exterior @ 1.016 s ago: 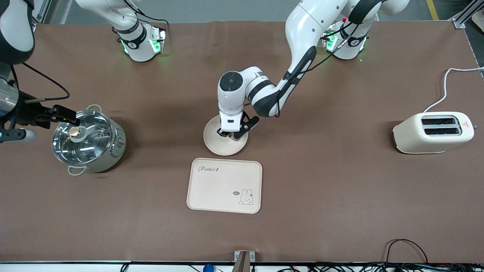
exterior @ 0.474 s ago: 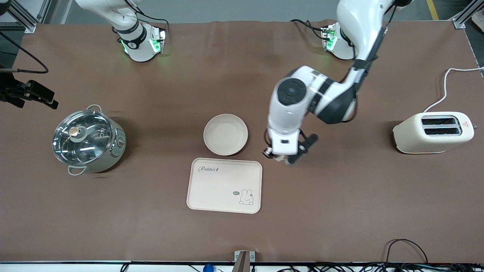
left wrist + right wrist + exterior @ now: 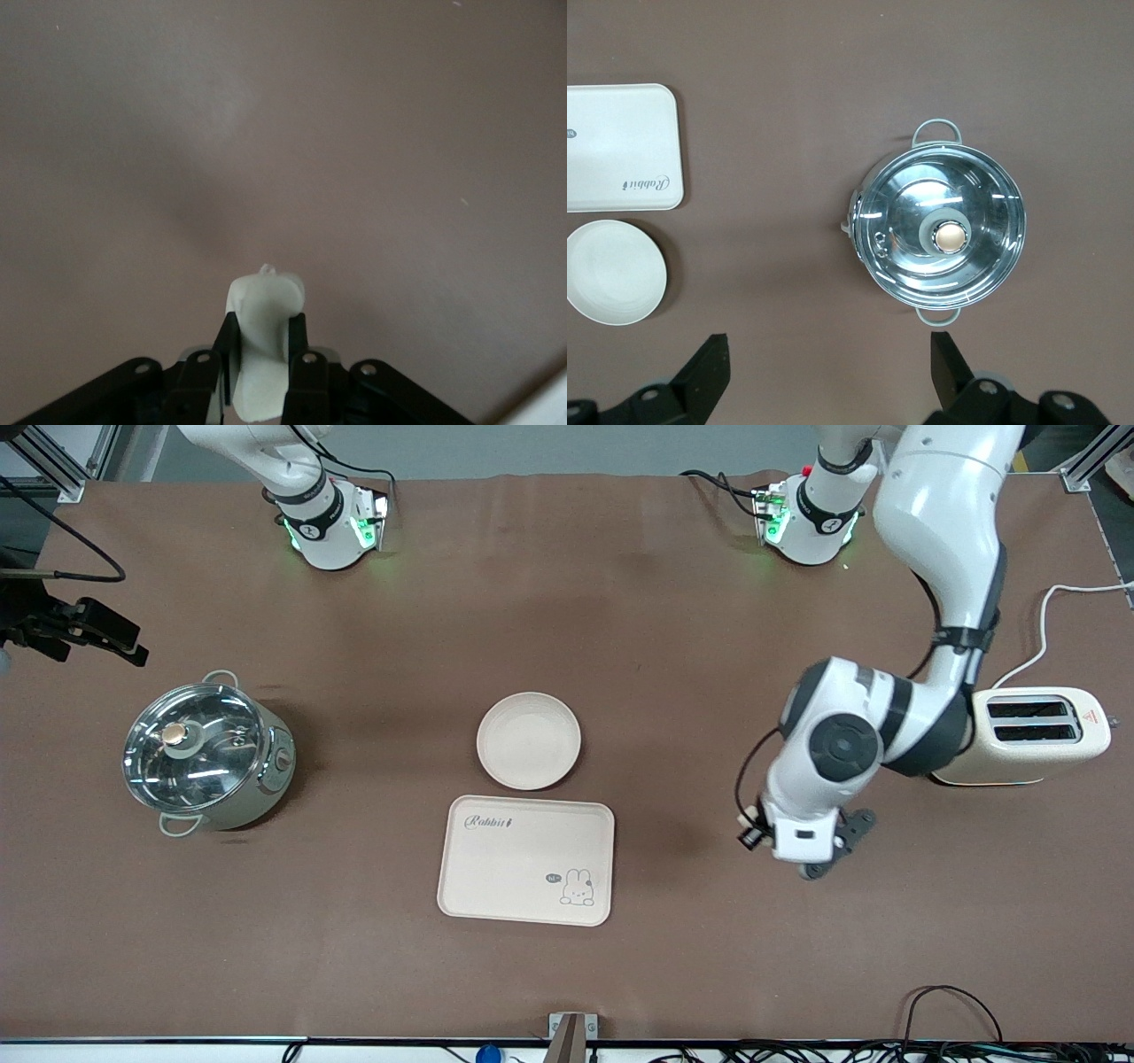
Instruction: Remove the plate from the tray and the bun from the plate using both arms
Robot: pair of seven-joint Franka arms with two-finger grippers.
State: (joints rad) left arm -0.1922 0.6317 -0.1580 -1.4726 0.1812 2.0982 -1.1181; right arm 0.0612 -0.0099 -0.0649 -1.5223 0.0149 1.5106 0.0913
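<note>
While the left gripper [image 3: 263,372] hangs over bare brown table at the right of the front view, between the tray [image 3: 526,860] and the toaster [image 3: 1019,737], its jaws are pinched on the bun [image 3: 262,341], whose pale end pokes out past the fingertips. That bun looks soft and light, likely to squash if squeezed harder, so a gentle hold across its narrow middle seems right. At centre frame the plate [image 3: 529,740] sits bare on the table just above the tray, apart from it; it looks stiff and smooth, best taken by its raised rim. Over at the far left edge the right gripper [image 3: 833,372] waits high near the lidded pot [image 3: 206,752], jaws spread wide and empty.
</note>
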